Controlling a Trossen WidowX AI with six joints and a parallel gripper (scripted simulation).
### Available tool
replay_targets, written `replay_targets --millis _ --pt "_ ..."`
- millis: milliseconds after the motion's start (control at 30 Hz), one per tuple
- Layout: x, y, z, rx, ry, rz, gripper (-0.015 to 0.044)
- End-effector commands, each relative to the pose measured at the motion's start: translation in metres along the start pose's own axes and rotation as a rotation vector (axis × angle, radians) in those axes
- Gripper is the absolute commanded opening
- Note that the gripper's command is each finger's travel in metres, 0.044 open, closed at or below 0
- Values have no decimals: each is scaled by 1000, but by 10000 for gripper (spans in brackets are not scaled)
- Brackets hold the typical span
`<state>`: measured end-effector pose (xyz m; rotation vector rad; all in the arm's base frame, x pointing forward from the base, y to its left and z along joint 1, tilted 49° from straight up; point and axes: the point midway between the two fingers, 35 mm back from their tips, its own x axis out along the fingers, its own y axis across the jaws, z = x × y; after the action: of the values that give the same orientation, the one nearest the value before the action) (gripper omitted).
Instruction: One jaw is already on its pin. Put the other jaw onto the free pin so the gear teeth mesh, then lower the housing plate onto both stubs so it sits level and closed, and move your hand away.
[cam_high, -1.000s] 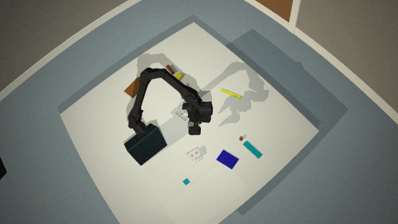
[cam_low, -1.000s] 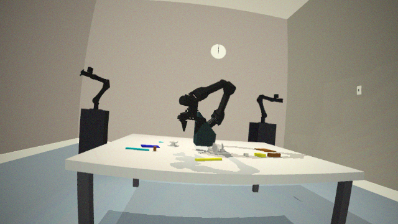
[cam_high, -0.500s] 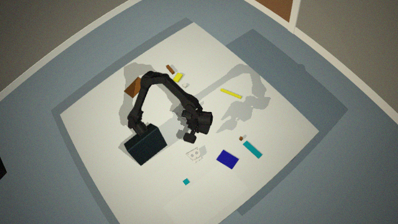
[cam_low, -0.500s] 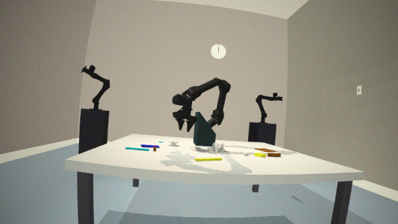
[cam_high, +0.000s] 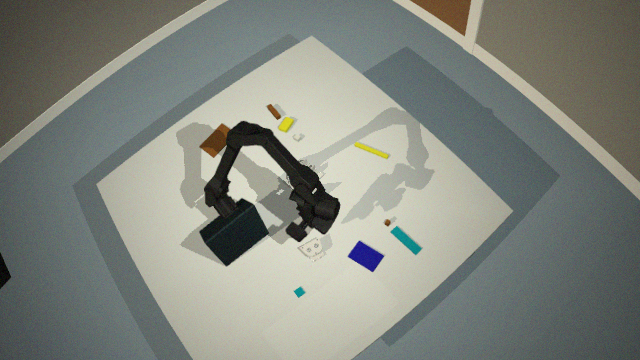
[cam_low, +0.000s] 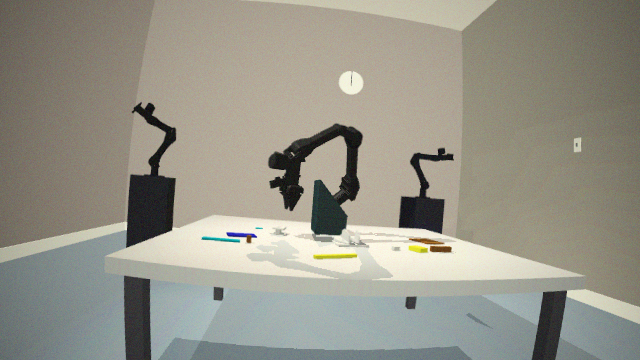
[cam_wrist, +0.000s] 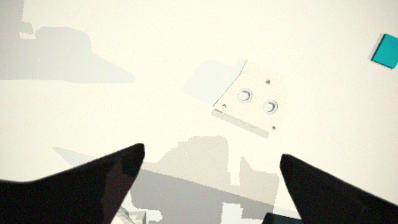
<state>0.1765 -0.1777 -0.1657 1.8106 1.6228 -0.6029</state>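
The pale housing plate (cam_high: 312, 252) (cam_low: 279, 230) (cam_wrist: 257, 92) lies apart from the gear mechanism, with two round rings and small holes on its upper face. My gripper (cam_low: 291, 207) (cam_wrist: 211, 154) is wide open and empty, high above the table; in the wrist view the plate shows beyond the gap between the fingertips. The white gear mechanism (cam_low: 351, 240) stands on the table, partly covered by my arm in the top view. Only a bit of it shows at the lower edge of the wrist view, so the jaws, pins, stubs and gear teeth cannot be made out.
A blue slab (cam_high: 366, 256) (cam_low: 241, 234), teal bar (cam_high: 406, 240) (cam_low: 220, 239) and small brown piece (cam_high: 387, 222) lie beyond the plate. A teal square (cam_high: 299, 292) (cam_wrist: 386, 51) lies nearby. A yellow bar (cam_high: 371, 150), yellow block (cam_high: 286, 124) and brown pieces lie elsewhere. My dark base (cam_high: 235, 234) stands tall.
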Motion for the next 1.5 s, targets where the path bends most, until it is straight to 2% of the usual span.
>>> replay_targets --millis 0,467,633,833,1467 --pt "1 -12 6 92 5 -4 440" --pt "6 -46 17 356 31 -6 440" --pt "8 -46 17 359 31 -6 440" --pt "46 -47 13 358 33 -6 440" --pt "51 -47 14 358 33 -5 440"
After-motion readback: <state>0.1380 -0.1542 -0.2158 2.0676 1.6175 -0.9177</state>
